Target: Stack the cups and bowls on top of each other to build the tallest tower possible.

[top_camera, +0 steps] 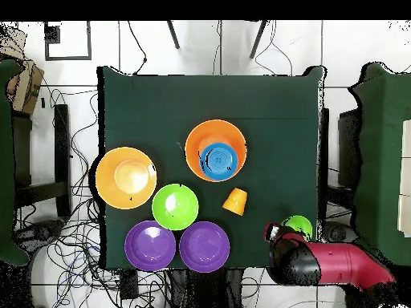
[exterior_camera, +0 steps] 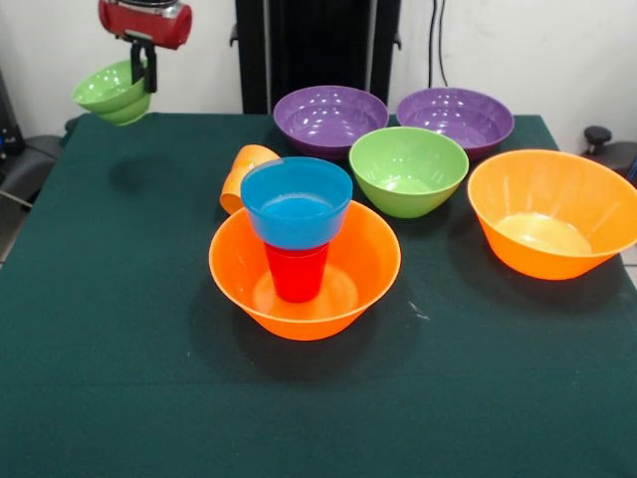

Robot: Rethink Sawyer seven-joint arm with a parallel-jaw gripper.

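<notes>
Claw clamped on rim of small green glossy plastic bowl, held aloft above far-left desk corner. We judge bowl light, stiff, slick – rim pinch suits it. Tower – blue bowl on red cup in large orange bowl – mid-desk.

The table is covered in dark green cloth, matt and slightly napped, with a few pale specks. All the bowls look like smooth glossy plastic: the two purple bowls carry bright highlights inside, the medium green bowl shines at its bottom, and the orange bowl at the side looks faintly translucent. The tower's orange base, red cup and blue bowl are equally shiny. The orange cup is duller plastic. The small green bowl is glossy; the gripper is matt black under a glossy red casing.
</notes>
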